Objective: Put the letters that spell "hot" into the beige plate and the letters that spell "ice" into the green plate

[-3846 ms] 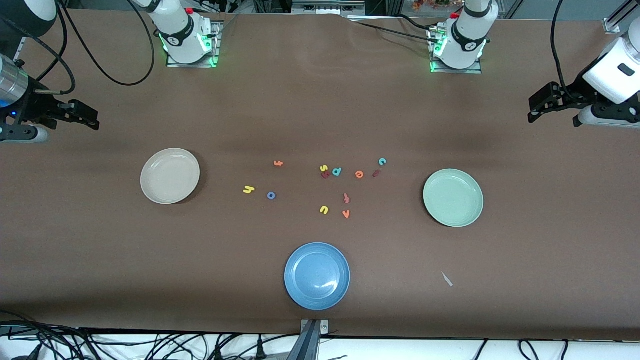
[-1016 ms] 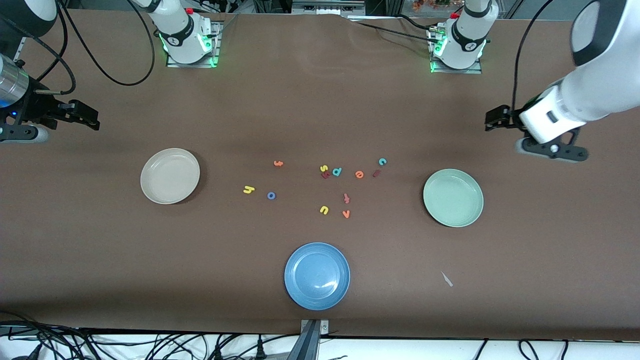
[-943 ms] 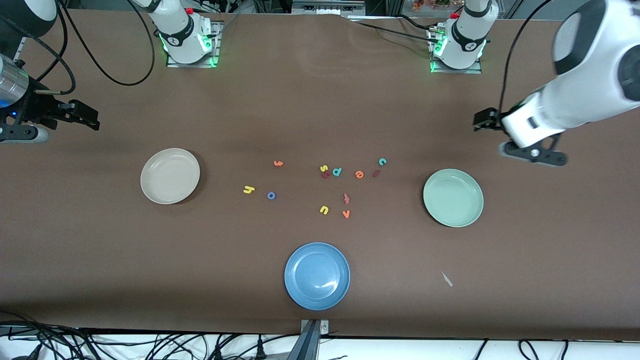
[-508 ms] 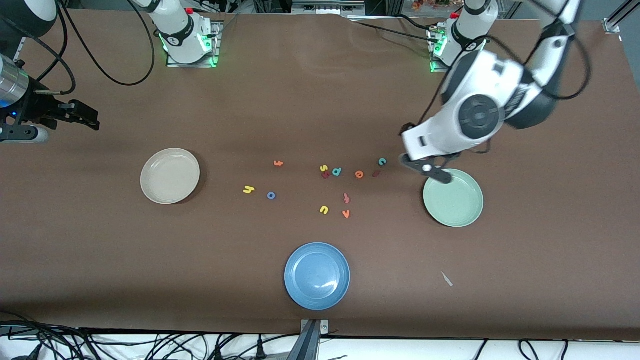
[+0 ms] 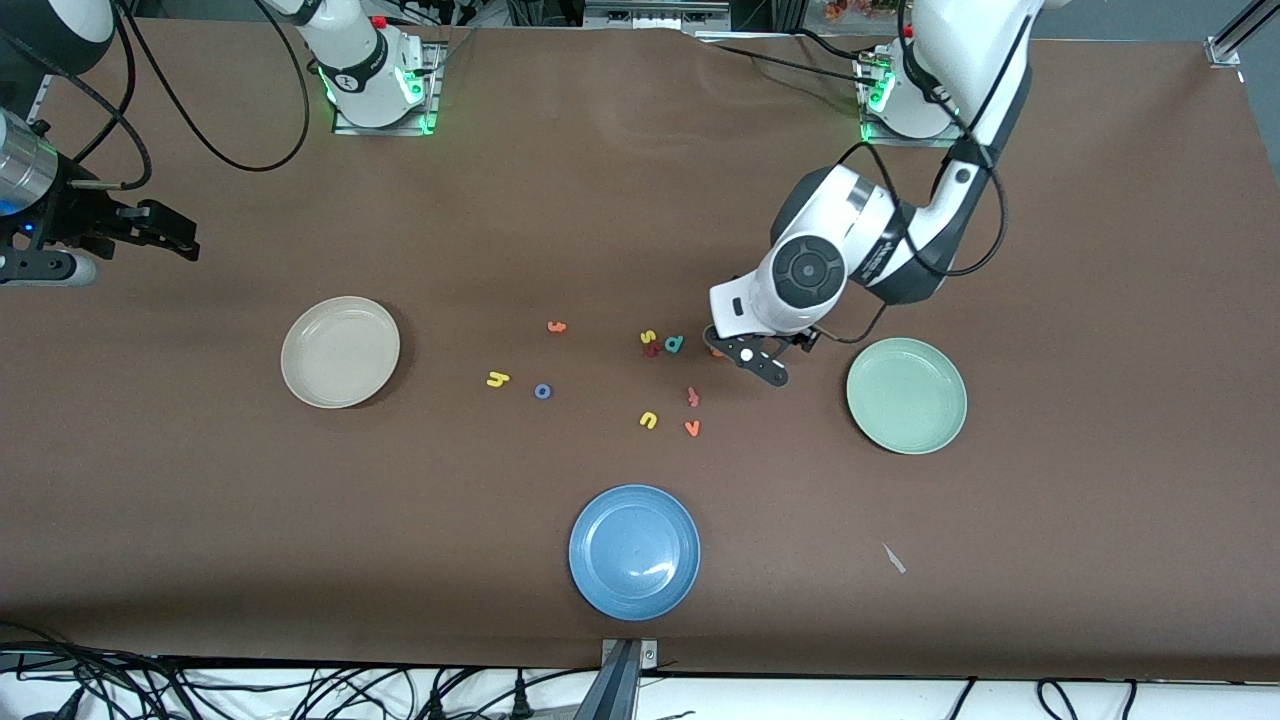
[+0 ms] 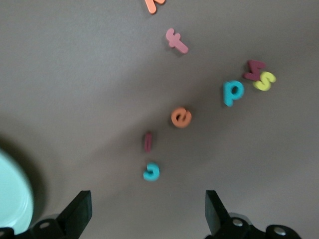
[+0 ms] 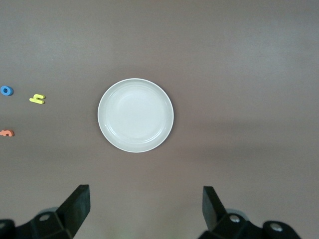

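The right gripper (image 5: pixel 165 235), open and empty, waits at the table edge. The beige plate (image 5: pixel 340 351) sits alone with bare cloth around it; h (image 5: pixel 497 379), o (image 5: pixel 542 391) and t (image 5: pixel 557 326) lie loose. The left gripper (image 6: pixel 147 214) hangs open and empty over c (image 6: pixel 151 171), i (image 6: pixel 147 142) and e (image 6: pixel 181 117). The green plate (image 5: pixel 906 395) lies clear.

You have the letters (image 5: pixel 650 380) scattered mid-table between the beige plate (image 5: pixel 340 351) and green plate (image 5: pixel 906 395), the blue plate (image 5: pixel 634 552) nearer the camera.
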`<control>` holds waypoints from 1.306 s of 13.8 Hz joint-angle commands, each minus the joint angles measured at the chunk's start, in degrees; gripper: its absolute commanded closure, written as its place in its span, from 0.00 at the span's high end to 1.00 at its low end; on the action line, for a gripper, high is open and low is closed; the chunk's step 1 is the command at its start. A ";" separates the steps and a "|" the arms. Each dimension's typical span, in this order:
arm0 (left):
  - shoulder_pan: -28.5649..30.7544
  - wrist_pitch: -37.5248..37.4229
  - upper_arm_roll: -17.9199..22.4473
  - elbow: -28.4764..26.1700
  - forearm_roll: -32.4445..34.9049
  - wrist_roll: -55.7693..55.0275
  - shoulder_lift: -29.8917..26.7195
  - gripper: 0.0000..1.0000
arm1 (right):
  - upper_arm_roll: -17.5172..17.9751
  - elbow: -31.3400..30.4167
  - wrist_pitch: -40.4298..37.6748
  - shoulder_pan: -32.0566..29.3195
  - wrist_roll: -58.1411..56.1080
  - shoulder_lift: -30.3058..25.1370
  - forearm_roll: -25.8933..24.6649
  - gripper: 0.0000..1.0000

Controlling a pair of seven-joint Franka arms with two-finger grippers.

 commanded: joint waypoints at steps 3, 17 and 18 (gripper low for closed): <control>1.12 9.33 0.11 -9.70 1.75 7.27 -0.18 0.98 | -0.08 0.68 -0.73 -0.19 0.09 0.13 0.94 1.00; 0.51 22.69 -1.12 -21.32 5.18 8.34 -2.91 0.59 | -0.08 0.60 -0.65 -0.28 0.09 0.22 0.85 1.00; 0.51 22.96 -1.12 -21.32 5.18 8.34 -2.56 0.59 | -0.08 0.51 -0.47 -0.28 0.09 0.22 0.85 1.00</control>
